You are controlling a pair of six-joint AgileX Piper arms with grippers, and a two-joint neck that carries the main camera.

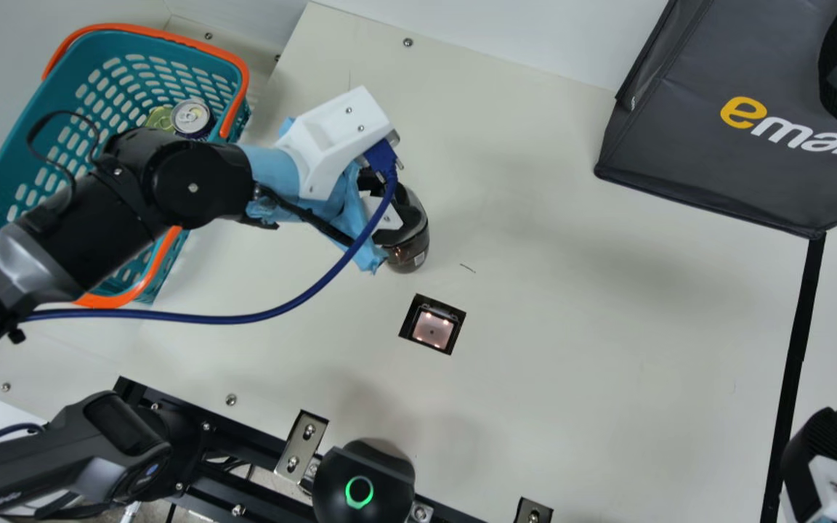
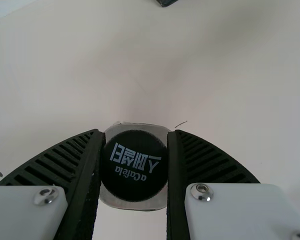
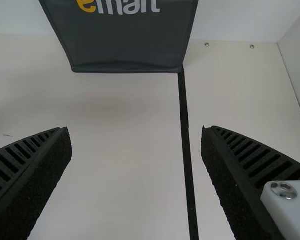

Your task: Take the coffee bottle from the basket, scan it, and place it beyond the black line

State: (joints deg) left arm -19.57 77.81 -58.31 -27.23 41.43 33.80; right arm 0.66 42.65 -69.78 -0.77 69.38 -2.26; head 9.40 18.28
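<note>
My left gripper [image 1: 402, 218] is closed around the coffee bottle [image 1: 409, 257], which sits squarely between my two ribbed fingers, its black cap [image 2: 135, 166] facing my wrist camera. In the main view I have the bottle near the scanner window [image 1: 433, 330], on the basket [image 1: 139, 29] side of the black line [image 1: 796, 334]; my right gripper [image 1: 818, 447] is spread open.
</note>
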